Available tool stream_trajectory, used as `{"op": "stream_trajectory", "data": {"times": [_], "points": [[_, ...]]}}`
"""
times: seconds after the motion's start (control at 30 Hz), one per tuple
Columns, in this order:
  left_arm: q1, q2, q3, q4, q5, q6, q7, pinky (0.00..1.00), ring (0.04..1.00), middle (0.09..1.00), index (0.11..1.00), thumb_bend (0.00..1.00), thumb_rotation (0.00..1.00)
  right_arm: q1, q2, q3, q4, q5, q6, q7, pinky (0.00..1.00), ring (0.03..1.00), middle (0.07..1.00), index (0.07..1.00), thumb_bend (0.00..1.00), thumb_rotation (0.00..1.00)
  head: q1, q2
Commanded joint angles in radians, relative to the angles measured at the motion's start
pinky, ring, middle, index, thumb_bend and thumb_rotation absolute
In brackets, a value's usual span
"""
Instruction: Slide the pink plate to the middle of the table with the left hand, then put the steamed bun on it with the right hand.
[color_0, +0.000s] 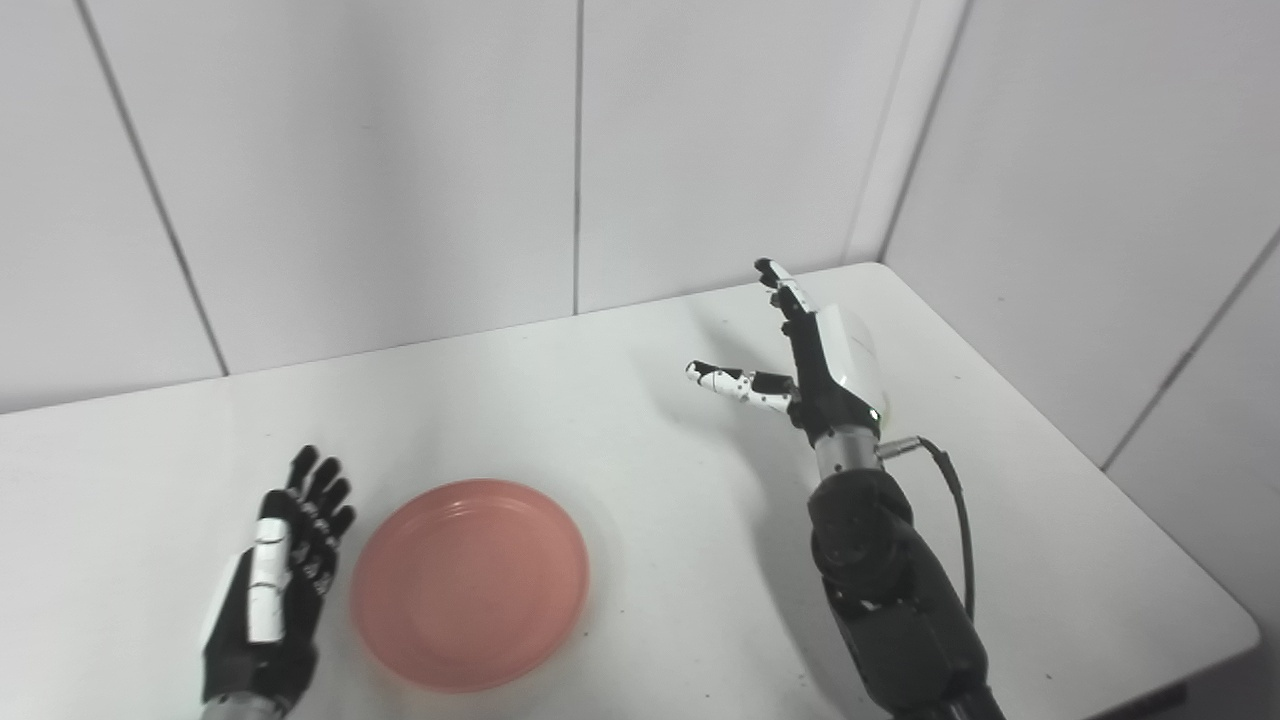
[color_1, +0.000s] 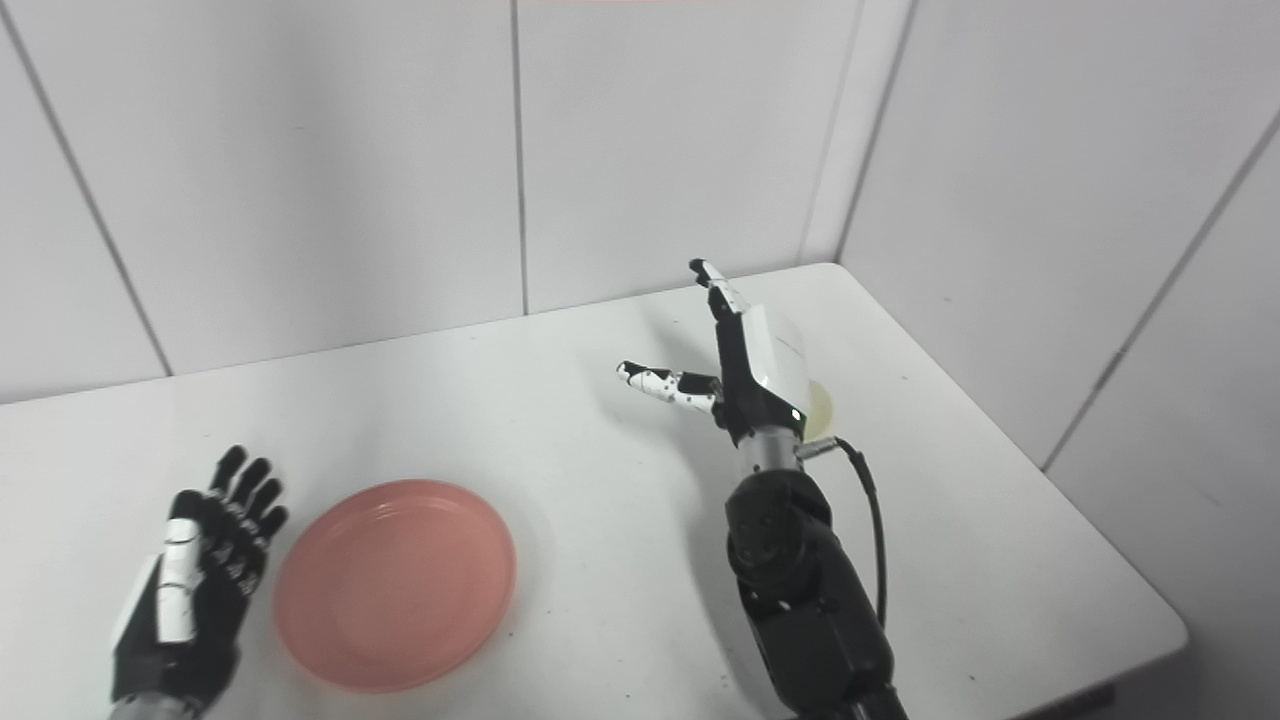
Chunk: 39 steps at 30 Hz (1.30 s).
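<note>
The pink plate (color_0: 470, 582) lies flat on the white table (color_0: 600, 400), near the front and left of the middle. My left hand (color_0: 280, 570) is open with its fingers straight, just left of the plate's rim; I cannot tell whether it touches. My right hand (color_0: 825, 365) is open with thumb and fingers spread, held at the right part of the table. A pale, rounded thing, probably the steamed bun (color_1: 821, 405), peeks out from behind the right hand in the right eye view. It is mostly hidden there and fully hidden in the left eye view.
White wall panels (color_0: 400, 180) stand along the table's back edge and meet at a corner at the back right. The table's right edge (color_0: 1100, 470) runs diagonally towards the front. A black cable (color_0: 955, 500) loops off my right wrist.
</note>
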Motion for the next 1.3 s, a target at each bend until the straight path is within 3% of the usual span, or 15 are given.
{"op": "stream_trajectory", "data": {"times": [0.0, 0.07, 0.23, 0.33, 0.57, 0.83, 1.1, 1.27], "points": [[0.011, 0.015, 0.007, 0.025, -0.003, -0.019, -0.017, 1.0, 0.997, 1.0, 0.977, 0.62, 0.98, -0.036, -0.051, -0.004, -0.031, -0.045, 0.036, 0.0, 0.71, 0.816, 0.859, 0.878, 0.71, 0.35, -0.008, 0.004], [0.01, 0.021, 0.006, 0.023, -0.005, -0.013, -0.026, 1.0, 1.0, 1.0, 0.988, 0.62, 1.0, -0.037, -0.071, 0.0, -0.031, -0.076, 0.071, 0.012, 0.71, 0.824, 0.87, 0.885, 0.73, 0.39, -0.017, 0.004], [0.004, 0.028, 0.007, 0.027, -0.005, -0.006, -0.032, 1.0, 1.0, 1.0, 0.99, 0.61, 1.0, -0.038, -0.117, 0.006, -0.016, -0.147, 0.144, 0.019, 0.71, 0.828, 0.878, 0.89, 0.74, 0.38, -0.031, 0.002], [0.003, 0.031, 0.01, 0.026, -0.011, -0.002, -0.035, 1.0, 1.0, 1.0, 0.996, 0.62, 0.99, -0.04, -0.117, -0.014, -0.004, -0.202, 0.168, 0.033, 0.76, 0.838, 0.873, 0.884, 0.76, 0.43, -0.036, 0.005], [0.002, 0.041, 0.006, 0.022, -0.008, 0.002, -0.043, 1.0, 1.0, 1.0, 0.998, 0.61, 0.99, -0.056, -0.073, -0.098, 0.028, -0.314, 0.172, 0.096, 0.81, 0.863, 0.888, 0.884, 0.78, 0.39, -0.038, 0.007], [0.012, 0.045, -0.003, -0.002, -0.012, 0.017, -0.047, 1.0, 1.0, 1.0, 1.0, 0.59, 1.0, -0.065, -0.055, -0.124, 0.101, -0.366, 0.172, 0.146, 0.81, 0.862, 0.889, 0.881, 0.81, 0.43, -0.04, 0.009], [0.013, 0.045, 0.0, -0.005, -0.016, 0.025, -0.053, 1.0, 0.995, 1.0, 0.988, 0.62, 0.97, -0.08, -0.038, -0.146, 0.171, -0.377, 0.172, 0.189, 0.75, 0.832, 0.858, 0.854, 0.81, 0.28, -0.039, 0.011], [0.015, 0.045, 0.001, -0.011, -0.013, 0.027, -0.054, 1.0, 0.991, 0.999, 0.982, 0.63, 0.96, -0.088, -0.043, -0.145, 0.223, -0.387, 0.172, 0.213, 0.72, 0.817, 0.844, 0.847, 0.81, 0.3, -0.041, 0.016]]}}
